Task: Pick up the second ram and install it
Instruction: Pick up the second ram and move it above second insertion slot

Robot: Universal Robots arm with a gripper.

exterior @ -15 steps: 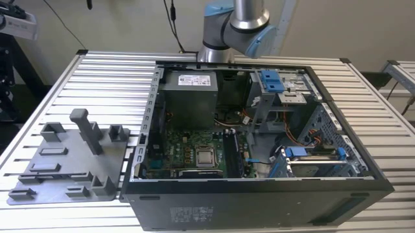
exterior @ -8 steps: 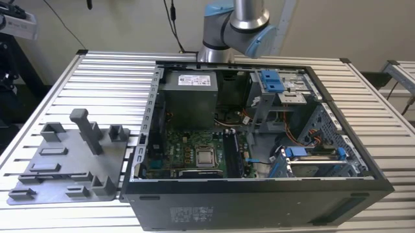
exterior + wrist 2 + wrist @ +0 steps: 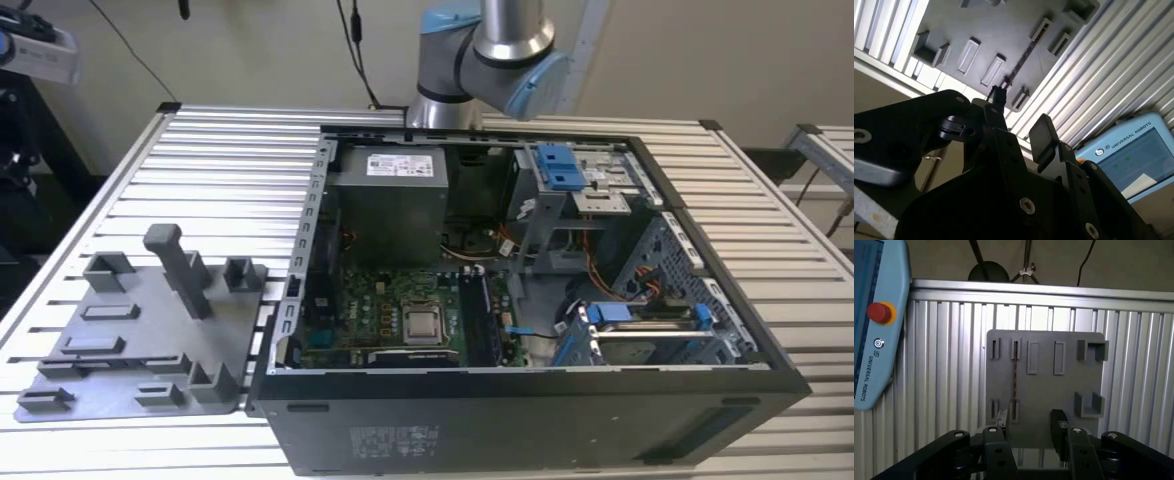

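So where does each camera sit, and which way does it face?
Exterior view: off the arm, looking down on the open computer case and grey fixture plate; the arm's upper joints show.
First wrist view: on the wrist, facing that plate past the open jaws.
Second wrist view: the same, at a slant.
Both wrist views share the ram on edge in the plate.

Exterior view sits high, angled down on the open PC case and grey fixture plate on the counter; both wrist views look past the end effector at that plate, not close.
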